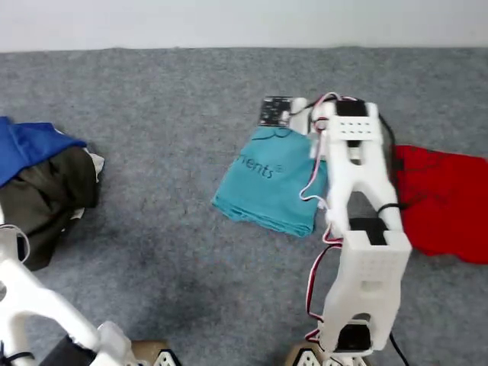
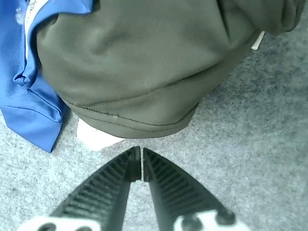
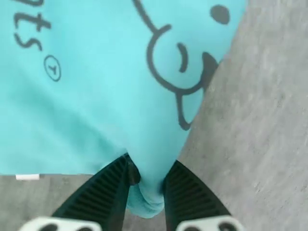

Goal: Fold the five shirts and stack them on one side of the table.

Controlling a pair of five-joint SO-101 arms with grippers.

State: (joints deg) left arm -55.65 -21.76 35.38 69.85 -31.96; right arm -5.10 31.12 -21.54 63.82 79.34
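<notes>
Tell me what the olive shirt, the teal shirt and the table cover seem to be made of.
The olive shirt looks like a synthetic sports knit: faint sheen, fine pinhole texture. The teal shirt is probably cotton jersey: matte, smooth, with a dark print. The table cover seems to be felt or short-pile carpet: grey and fuzzy.

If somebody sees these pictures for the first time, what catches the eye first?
The teal shirt lies in the middle of the table, the right gripper closed on its edge. Beside it, on the right, lies a bright red shirt. At the left edge a blue shirt and a dark olive shirt form a heap, the shut left gripper close by.
</notes>
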